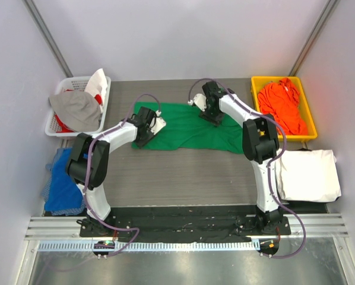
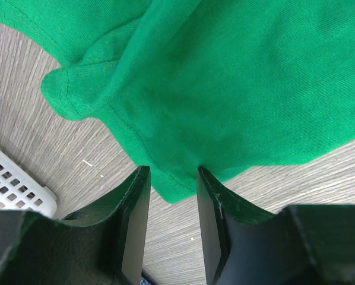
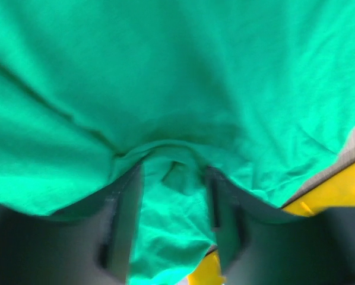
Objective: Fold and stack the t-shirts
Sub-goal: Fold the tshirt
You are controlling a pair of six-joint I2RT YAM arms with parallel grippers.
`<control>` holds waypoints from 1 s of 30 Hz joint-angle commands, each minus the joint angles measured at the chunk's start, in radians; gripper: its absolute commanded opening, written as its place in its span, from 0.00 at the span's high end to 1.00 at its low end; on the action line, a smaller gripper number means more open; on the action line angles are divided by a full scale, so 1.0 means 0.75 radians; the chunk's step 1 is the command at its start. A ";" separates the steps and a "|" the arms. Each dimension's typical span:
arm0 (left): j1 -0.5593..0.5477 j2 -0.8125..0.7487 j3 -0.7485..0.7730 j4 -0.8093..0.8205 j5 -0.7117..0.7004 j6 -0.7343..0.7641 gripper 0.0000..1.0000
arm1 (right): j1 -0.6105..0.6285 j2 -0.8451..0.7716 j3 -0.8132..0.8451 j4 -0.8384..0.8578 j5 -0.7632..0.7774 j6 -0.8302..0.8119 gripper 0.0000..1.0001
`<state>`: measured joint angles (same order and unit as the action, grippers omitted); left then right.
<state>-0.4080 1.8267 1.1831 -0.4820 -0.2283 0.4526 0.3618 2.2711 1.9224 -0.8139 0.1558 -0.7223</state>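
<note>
**Green shirt laid out, both arms on it: risk of dragging the cloth**

- Green t-shirt (image 1: 189, 127) lies mid-table (image 1: 183, 178), spread but rumpled. Its long axis runs left to right across the table, with the right end a little nearer the arm bases. I cannot make out the collar or the hem, so I cannot tell which way it points.
- Left fingers (image 2: 133, 219) are parted to a middling gap. The shirt's rounded edge sits right at their tips, with a corner of the cloth between them, but nothing is gripped.
- Right fingers (image 3: 121, 225) are parted with a pucker of green cloth humped between them. The view is blurred, but they appear not to be pinching it.
- Orange t-shirt (image 1: 281, 110) is heaped in the yellow bin (image 1: 256, 83). White t-shirt (image 1: 308, 175) lies folded at the table's right edge.

Risks, as I judge them:
- If the right arm lifts away, the pucker could snag on a finger and pull the spread crooked.
- If the left fingers close here, they may catch only the top layer or miss the thin edge.
- If the two arms pull unevenly, the fold would skew.
</note>
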 commanded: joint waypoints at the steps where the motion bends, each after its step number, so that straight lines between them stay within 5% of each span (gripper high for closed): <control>1: 0.006 0.015 0.053 0.049 -0.013 0.000 0.59 | 0.021 -0.197 -0.115 -0.007 0.044 0.022 0.43; 15: 0.004 0.041 0.118 0.047 -0.011 0.006 0.59 | 0.023 -0.680 -0.614 0.054 0.105 0.039 0.39; 30: 0.006 0.125 0.177 0.084 -0.045 0.029 0.59 | -0.045 -0.650 -0.810 0.222 0.103 -0.012 0.39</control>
<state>-0.4080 1.9079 1.2755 -0.4637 -0.2447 0.4580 0.3550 1.7638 1.3163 -0.7132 0.2314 -0.7101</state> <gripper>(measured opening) 0.410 0.613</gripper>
